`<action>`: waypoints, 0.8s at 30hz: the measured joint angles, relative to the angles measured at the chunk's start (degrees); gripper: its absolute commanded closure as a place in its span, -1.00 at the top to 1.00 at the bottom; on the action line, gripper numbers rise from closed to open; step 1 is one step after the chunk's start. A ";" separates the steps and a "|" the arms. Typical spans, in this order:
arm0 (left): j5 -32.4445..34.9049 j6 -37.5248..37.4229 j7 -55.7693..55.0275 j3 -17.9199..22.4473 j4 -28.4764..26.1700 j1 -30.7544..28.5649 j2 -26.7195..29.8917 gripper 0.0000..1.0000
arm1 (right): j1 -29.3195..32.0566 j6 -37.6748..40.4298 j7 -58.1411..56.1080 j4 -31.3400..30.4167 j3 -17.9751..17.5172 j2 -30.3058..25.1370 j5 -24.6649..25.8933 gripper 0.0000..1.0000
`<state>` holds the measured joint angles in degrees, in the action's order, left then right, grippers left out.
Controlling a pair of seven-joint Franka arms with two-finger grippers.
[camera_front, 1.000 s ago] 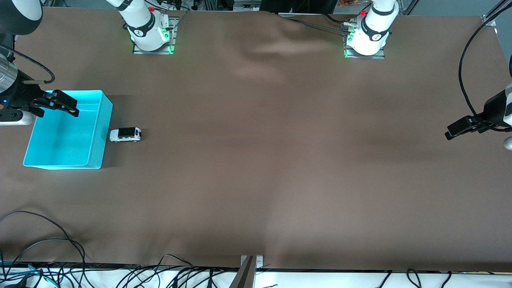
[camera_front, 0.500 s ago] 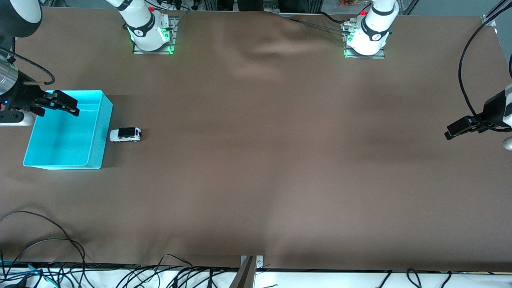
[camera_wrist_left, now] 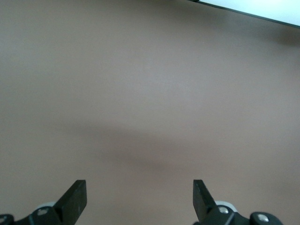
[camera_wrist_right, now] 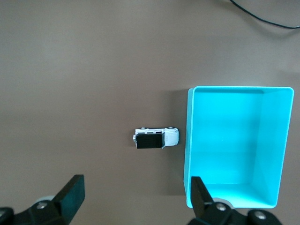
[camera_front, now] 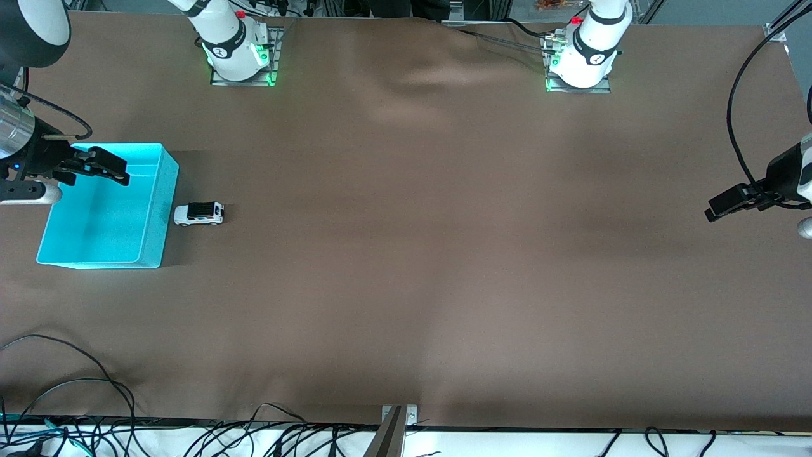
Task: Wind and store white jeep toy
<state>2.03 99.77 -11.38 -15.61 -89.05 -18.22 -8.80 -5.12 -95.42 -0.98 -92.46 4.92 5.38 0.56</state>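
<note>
We find the right gripper (camera_front: 108,168) spread wide and empty over the turquoise bin (camera_front: 152,216); the white jeep toy (camera_front: 199,214) stands on the brown table (camera_front: 444,254) just beside the bin; the left gripper (camera_front: 729,203) waits, equally spread, at its end.

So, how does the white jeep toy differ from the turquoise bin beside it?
The white jeep toy is far smaller than the turquoise bin. The jeep is white with a black roof; the bin is plain turquoise. The jeep is a closed boxy car; the bin is an open container with nothing in it. Both rest on the brown table.
</note>
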 measured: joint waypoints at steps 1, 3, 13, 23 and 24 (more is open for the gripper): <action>0.00 0.00 0.00 0.00 0.00 0.00 0.00 1.00 | 0.00 0.02 0.00 -0.09 0.00 0.10 0.00 1.00; 0.00 0.00 0.00 0.00 0.00 0.00 0.00 1.00 | 0.00 0.01 0.00 -0.36 0.00 0.28 0.00 1.00; 0.00 0.00 0.00 0.00 0.00 0.00 0.00 1.00 | -0.01 -6.36 0.00 -8.01 -0.11 -1.12 0.00 1.00; 0.00 0.00 0.00 0.00 0.00 -0.02 0.00 1.00 | -0.06 -14.55 0.00 -19.47 -0.45 -4.68 0.00 1.00; 0.00 0.00 0.00 0.00 0.00 -0.02 0.00 1.00 | -0.06 -15.31 0.00 -20.56 -0.47 -4.96 0.00 1.00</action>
<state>2.03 99.77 -11.38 -15.61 -89.05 -18.24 -8.80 -5.19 -110.73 -0.98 -113.02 4.45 0.42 0.56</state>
